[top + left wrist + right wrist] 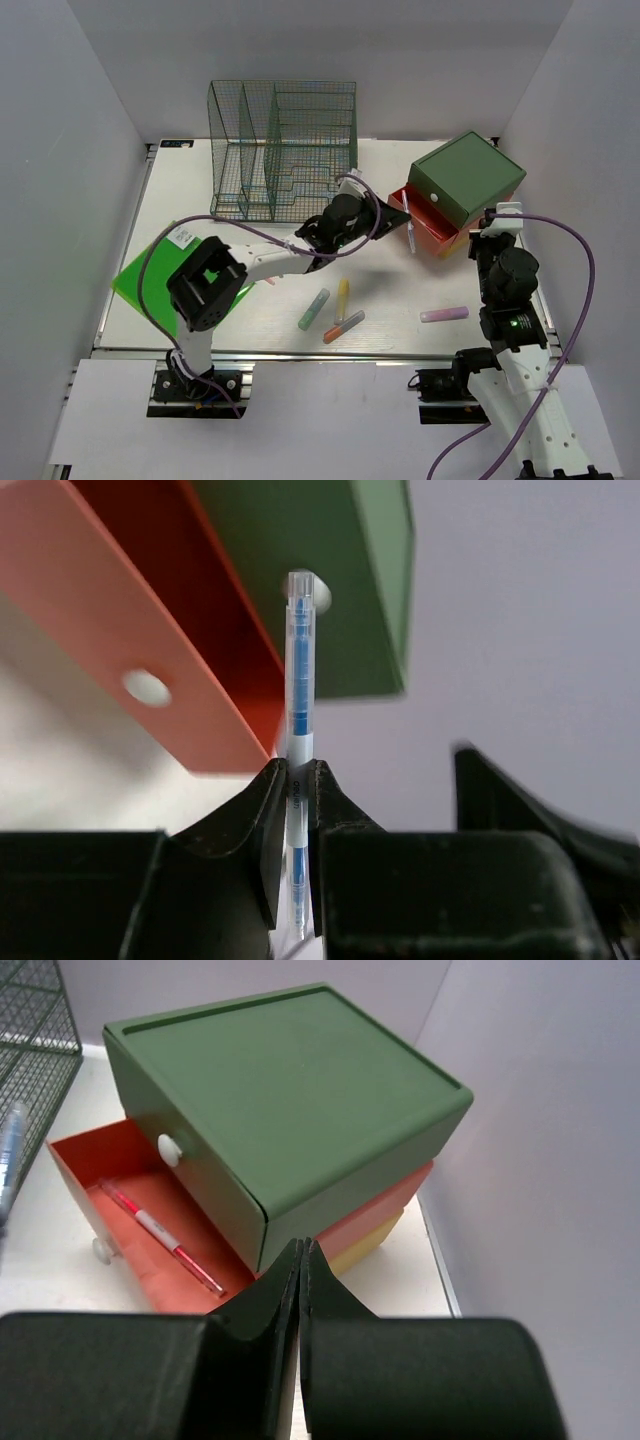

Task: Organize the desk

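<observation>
The white desk (400,290) carries a drawer box (465,178) with a green top at the right. Its red drawer (432,232) is pulled open, and a red pen (160,1235) lies inside. My left gripper (295,770) is shut on a clear pen with blue ink (300,660). The pen is held roughly level just in front of the open red drawer (120,610). From above, the blue pen (411,235) hangs at the drawer's left corner. My right gripper (302,1250) is shut with nothing in it. It hovers by the box's near right side (492,228).
A green wire rack (283,150) stands at the back. Green (314,309), yellow (342,298), orange (344,326) and pink (444,314) highlighters lie near the front edge. A green sheet (140,275) lies at the left under the left arm.
</observation>
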